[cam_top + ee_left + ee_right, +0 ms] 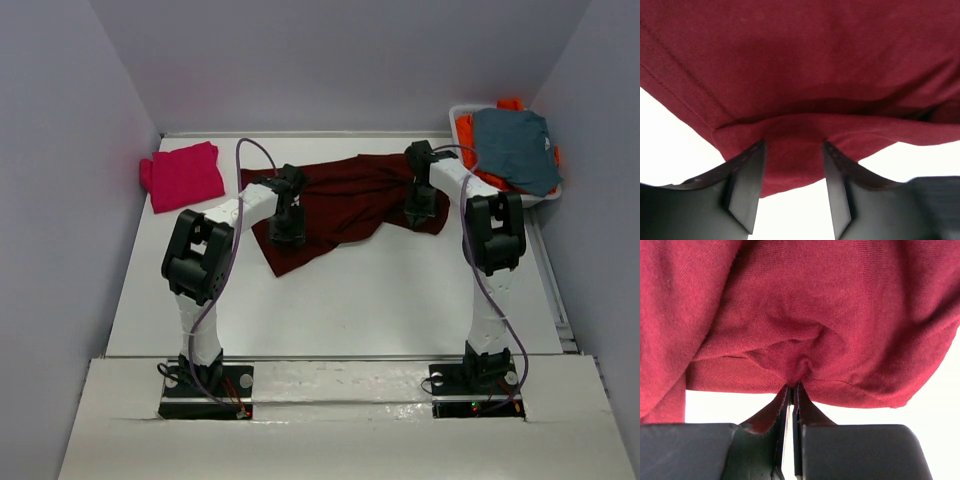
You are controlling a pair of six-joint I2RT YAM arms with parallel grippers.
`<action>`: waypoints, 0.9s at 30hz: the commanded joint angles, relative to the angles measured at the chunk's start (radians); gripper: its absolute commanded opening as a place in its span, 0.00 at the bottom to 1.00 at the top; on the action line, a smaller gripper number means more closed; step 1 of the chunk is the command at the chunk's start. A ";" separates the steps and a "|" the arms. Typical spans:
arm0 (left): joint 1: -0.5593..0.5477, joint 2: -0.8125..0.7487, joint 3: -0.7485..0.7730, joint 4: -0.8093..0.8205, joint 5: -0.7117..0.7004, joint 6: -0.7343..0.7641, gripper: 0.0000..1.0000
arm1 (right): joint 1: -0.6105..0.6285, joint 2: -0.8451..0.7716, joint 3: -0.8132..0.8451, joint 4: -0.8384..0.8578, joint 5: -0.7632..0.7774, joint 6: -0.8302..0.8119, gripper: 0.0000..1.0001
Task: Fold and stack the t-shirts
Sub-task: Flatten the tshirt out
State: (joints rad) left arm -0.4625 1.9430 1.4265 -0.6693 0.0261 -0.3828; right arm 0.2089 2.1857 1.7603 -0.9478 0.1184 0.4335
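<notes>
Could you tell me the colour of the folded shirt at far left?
The folded shirt is magenta-pink; top external view.

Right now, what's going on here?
A maroon t-shirt lies crumpled on the table, being handled at both ends. The right claw is pinched shut on a fold of it; the left claw is open, astride its edge. A folded pink shirt lies far left; a basket far right holds more clothes.
</notes>
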 commanded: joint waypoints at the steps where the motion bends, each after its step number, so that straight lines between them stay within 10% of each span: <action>1: 0.007 -0.050 -0.027 0.000 -0.011 0.005 0.53 | -0.003 -0.121 -0.048 -0.049 -0.002 -0.032 0.07; 27: 0.084 -0.134 -0.141 0.003 -0.055 0.004 0.66 | -0.003 -0.239 -0.202 -0.045 -0.034 -0.053 0.07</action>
State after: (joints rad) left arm -0.3790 1.8477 1.3087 -0.6735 -0.0727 -0.3893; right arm 0.2092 2.0174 1.5715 -0.9730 0.0956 0.3969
